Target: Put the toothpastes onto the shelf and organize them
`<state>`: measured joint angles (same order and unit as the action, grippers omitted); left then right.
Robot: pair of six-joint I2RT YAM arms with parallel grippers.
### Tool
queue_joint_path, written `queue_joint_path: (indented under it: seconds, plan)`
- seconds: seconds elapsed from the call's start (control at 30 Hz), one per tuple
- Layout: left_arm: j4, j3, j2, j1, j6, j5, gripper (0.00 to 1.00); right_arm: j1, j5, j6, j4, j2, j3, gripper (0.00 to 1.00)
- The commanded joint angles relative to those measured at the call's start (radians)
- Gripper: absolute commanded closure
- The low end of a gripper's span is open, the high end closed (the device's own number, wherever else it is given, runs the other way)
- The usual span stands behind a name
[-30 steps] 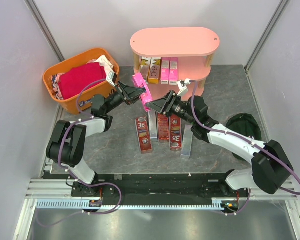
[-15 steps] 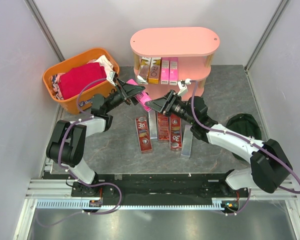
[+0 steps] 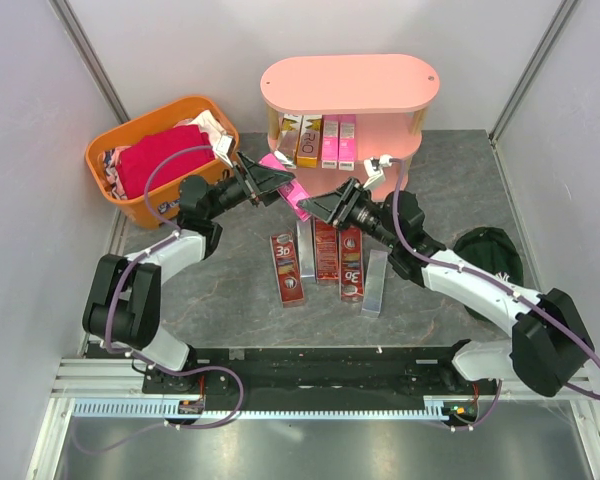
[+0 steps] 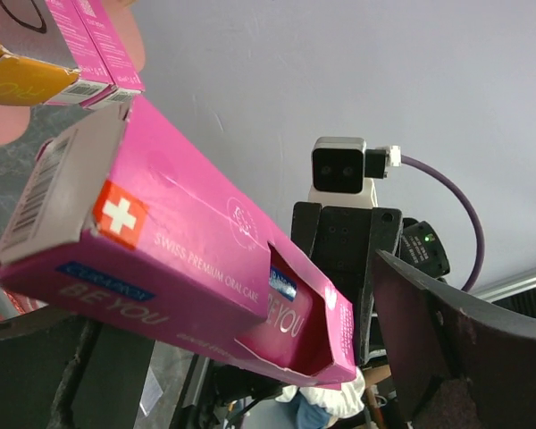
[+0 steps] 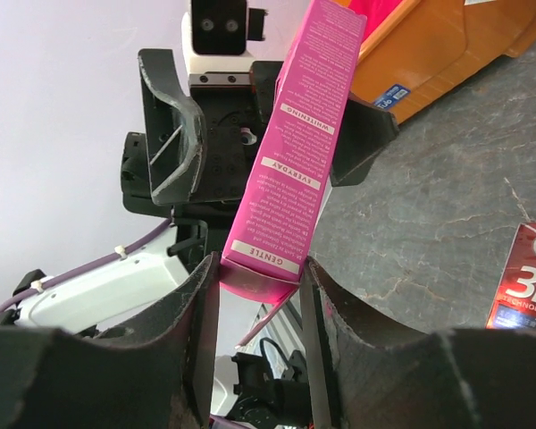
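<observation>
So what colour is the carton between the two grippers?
The carton is bright pink, clearest in the right wrist view.

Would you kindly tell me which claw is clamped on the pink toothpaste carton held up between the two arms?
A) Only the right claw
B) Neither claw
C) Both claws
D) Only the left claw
A: in the right wrist view the right claw presses both sides of the pink toothpaste carton at its end, while the left claw has its jaws spread wide, clear of the carton.
</observation>
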<state>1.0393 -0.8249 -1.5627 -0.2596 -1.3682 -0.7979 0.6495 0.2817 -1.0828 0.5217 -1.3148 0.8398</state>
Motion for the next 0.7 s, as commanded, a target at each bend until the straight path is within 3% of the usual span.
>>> queue_joint_path:
  seconds: [0.0, 0.53, 0.67]
  plan:
    - [-0.084, -0.052, 0.05, 0.0, 0.135, -0.024, 0.02, -0.01, -0.01, 0.021, 0.017, 0.04, 0.002, 1.0]
    - [-0.087, -0.06, 0.03, 0.002, 0.139, -0.034, 0.02, -0.083, 0.005, 0.049, -0.037, 0.123, 0.018, 1.0]
    - [-0.007, -0.048, 0.01, 0.002, 0.098, -0.031, 0.02, -0.082, 0.048, 0.032, -0.02, 0.112, 0.004, 1.0]
